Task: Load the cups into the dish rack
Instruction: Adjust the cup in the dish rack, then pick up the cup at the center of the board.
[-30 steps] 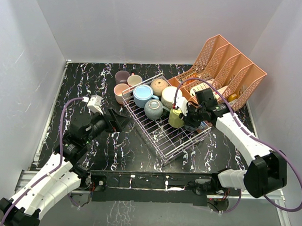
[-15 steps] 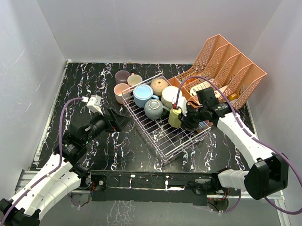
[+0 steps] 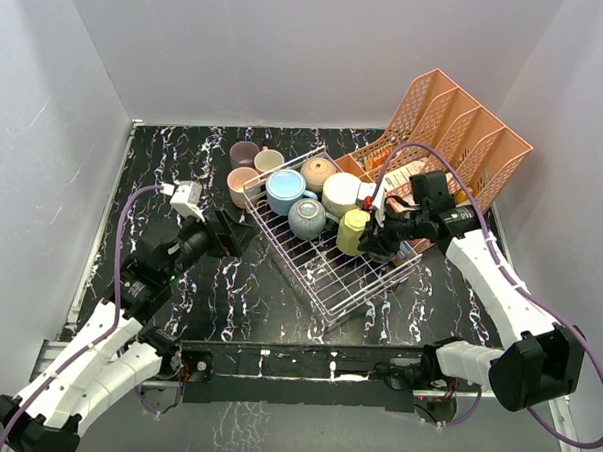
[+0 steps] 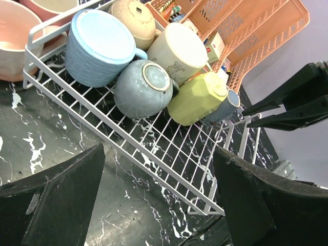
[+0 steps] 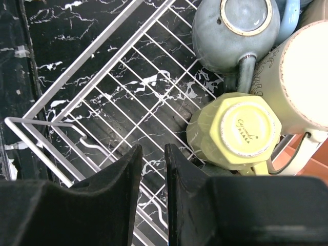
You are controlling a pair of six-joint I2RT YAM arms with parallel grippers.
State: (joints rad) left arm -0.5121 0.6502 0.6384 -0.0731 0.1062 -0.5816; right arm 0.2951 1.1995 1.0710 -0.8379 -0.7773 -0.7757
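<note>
- The right gripper [image 5: 152, 154] is held above the dish rack [image 3: 329, 279], near its right edge. Its jaws are set slightly apart with only a narrow gap. Nothing is clamped, and rack wire is seen through the gap.
- A yellow mug [image 5: 233, 130] is seen just beside one finger, base showing; contact cannot be told.
- A grey-blue mug [image 5: 236, 31], a cream mug [image 5: 307, 77], a light blue mug [image 4: 100, 48] and a tan mug [image 4: 128, 15] are packed together at the rack's far end.
- The left gripper [image 4: 159, 154] is spread wide and empty, above the bench [image 3: 164, 160] beside the rack's left edge.
- A pink mug [image 3: 242, 180] and a mauve mug [image 3: 244, 152] are left on the bench, outside the rack's far-left corner.
</note>
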